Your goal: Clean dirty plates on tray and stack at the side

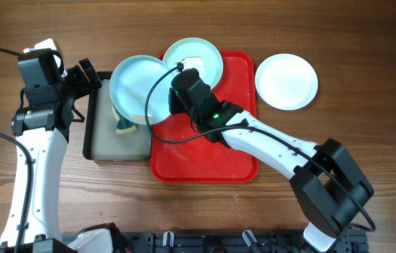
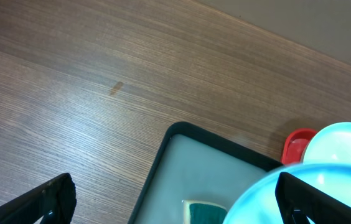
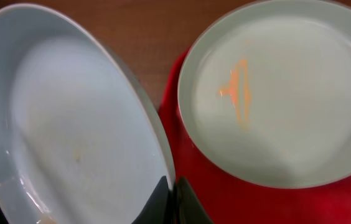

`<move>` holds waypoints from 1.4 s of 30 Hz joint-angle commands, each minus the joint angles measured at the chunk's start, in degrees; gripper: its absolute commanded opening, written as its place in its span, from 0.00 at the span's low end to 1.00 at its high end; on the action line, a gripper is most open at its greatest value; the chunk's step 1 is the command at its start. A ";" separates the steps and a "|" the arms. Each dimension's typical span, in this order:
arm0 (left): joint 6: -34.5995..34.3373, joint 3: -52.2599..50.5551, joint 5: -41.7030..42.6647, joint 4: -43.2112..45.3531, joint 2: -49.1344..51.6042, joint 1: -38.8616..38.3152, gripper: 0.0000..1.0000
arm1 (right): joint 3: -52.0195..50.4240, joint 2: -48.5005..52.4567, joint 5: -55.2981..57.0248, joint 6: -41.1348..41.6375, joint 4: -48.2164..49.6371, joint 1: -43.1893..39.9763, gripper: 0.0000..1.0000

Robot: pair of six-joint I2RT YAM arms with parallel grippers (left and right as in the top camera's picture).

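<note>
My right gripper (image 1: 173, 100) (image 3: 174, 196) is shut on the rim of a pale aqua plate (image 1: 138, 88) (image 3: 70, 124) and holds it tilted above the black-rimmed tray (image 1: 101, 140). A second aqua plate (image 1: 201, 57) (image 3: 287, 87) with an orange smear lies at the far end of the red tray (image 1: 205, 158) (image 3: 238, 199). A white plate (image 1: 286, 81) lies on the table right of the red tray. My left gripper (image 1: 86, 77) (image 2: 175, 199) is open and empty over the black-rimmed tray's far left corner (image 2: 175, 134).
A green and yellow sponge (image 1: 124, 128) (image 2: 203, 211) lies in the black-rimmed tray, partly under the held plate. A cable (image 1: 157, 91) runs across the held plate. Bare wooden table lies all around.
</note>
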 commanded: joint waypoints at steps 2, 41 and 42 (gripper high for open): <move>-0.50 0.35 -0.35 0.13 0.22 0.26 1.00 | 0.50 1.36 2.99 -2.99 5.68 0.28 0.04; -0.50 0.35 -0.35 0.13 0.22 0.26 1.00 | 0.50 4.00 4.28 -91.27 45.90 6.99 0.04; -0.50 0.35 -0.35 0.13 0.22 0.26 1.00 | 0.50 4.00 4.28 -91.23 45.97 6.99 0.04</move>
